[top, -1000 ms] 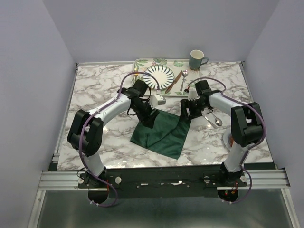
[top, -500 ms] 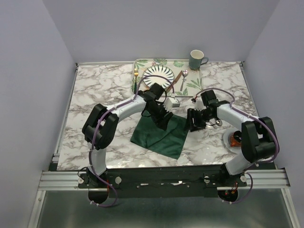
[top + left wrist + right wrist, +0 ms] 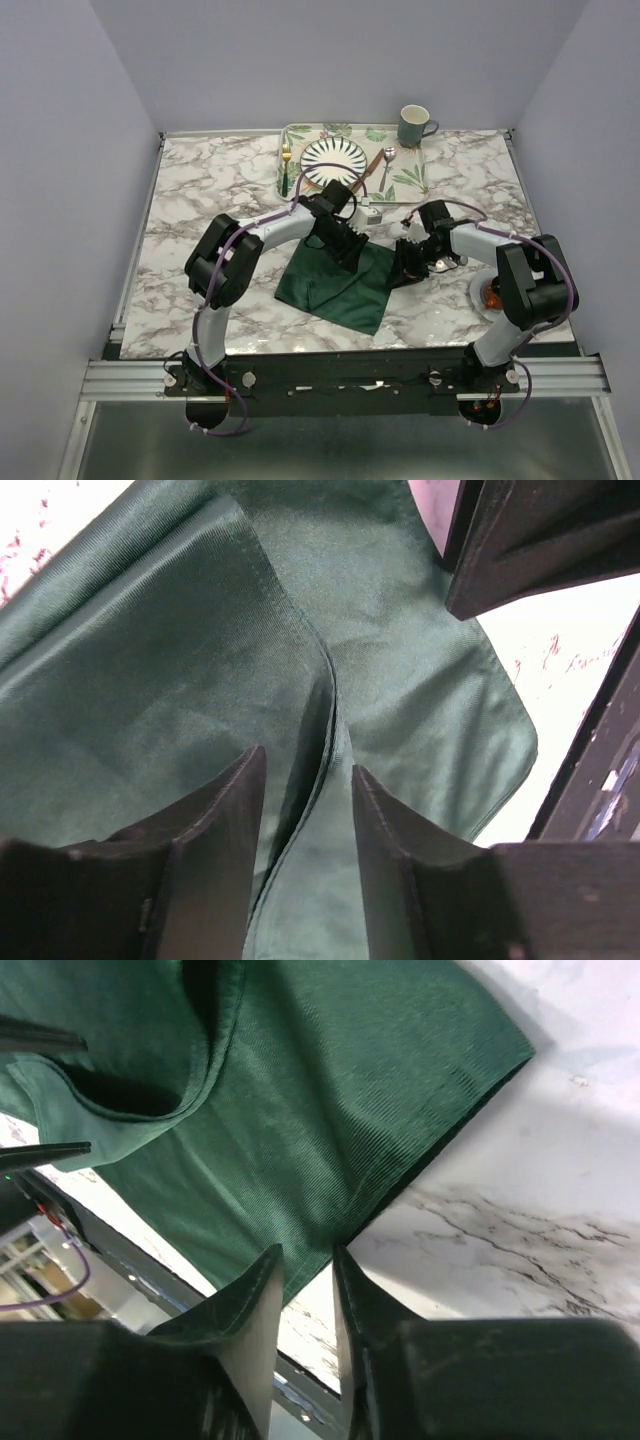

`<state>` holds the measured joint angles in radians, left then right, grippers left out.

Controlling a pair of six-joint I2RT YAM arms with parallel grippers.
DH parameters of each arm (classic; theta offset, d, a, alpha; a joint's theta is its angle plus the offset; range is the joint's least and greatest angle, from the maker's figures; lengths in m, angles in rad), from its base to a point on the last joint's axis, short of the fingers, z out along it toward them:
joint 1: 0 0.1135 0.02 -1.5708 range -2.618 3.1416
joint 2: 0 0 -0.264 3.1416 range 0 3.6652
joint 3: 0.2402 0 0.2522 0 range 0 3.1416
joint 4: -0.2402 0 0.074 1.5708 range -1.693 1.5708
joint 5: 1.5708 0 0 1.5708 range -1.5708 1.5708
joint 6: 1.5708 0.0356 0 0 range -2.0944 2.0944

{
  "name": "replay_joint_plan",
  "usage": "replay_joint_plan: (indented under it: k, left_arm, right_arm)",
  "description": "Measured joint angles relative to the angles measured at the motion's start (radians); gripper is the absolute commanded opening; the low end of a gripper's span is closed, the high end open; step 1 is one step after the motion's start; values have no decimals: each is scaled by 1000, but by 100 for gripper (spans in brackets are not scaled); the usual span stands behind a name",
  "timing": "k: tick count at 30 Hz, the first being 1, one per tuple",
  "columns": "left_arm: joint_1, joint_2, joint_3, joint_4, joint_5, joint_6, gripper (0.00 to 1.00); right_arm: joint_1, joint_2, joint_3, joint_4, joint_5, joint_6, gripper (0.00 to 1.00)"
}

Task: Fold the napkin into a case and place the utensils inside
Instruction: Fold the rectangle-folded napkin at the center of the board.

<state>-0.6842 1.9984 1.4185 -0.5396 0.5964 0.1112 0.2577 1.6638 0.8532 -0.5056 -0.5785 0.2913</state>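
The dark green napkin (image 3: 338,285) lies folded over on the marble table, with a loose fold edge running across its top layer. My left gripper (image 3: 350,255) is low over its far part. In the left wrist view (image 3: 308,762) its fingers stand apart, either side of that fold edge (image 3: 325,710). My right gripper (image 3: 402,272) is at the napkin's right edge. In the right wrist view (image 3: 306,1252) its fingers stand slightly apart over the cloth's edge (image 3: 330,1110), with marble showing between them. The gold fork (image 3: 286,165), copper knife (image 3: 368,171) and silver spoon (image 3: 387,162) lie on the tray.
The leaf-patterned tray (image 3: 410,178) at the back holds the striped plate (image 3: 335,158). A green mug (image 3: 412,126) stands at its far right corner. A small white dish with an orange object (image 3: 492,293) sits by the right arm. Another silver utensil (image 3: 457,262) lies under that arm.
The left gripper moved right and the right one toward the near edge. The cloth lies much as it did before.
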Motion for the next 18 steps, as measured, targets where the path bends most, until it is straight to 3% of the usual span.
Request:
replay_joint_plan:
  k: [7,13,18]
  left_arm:
    - [-30,27,0,17,0,-35,36]
    - [-50,27,-1,30,1,-60,15]
    - [-59,27,-1,46,7,-88,5]
  right_arm:
    - [-3,33,-6,19,-30,22,15]
    - [-4,53,-6,29,-47,31,10]
    - [-4,60,-6,34,-53,31,8]
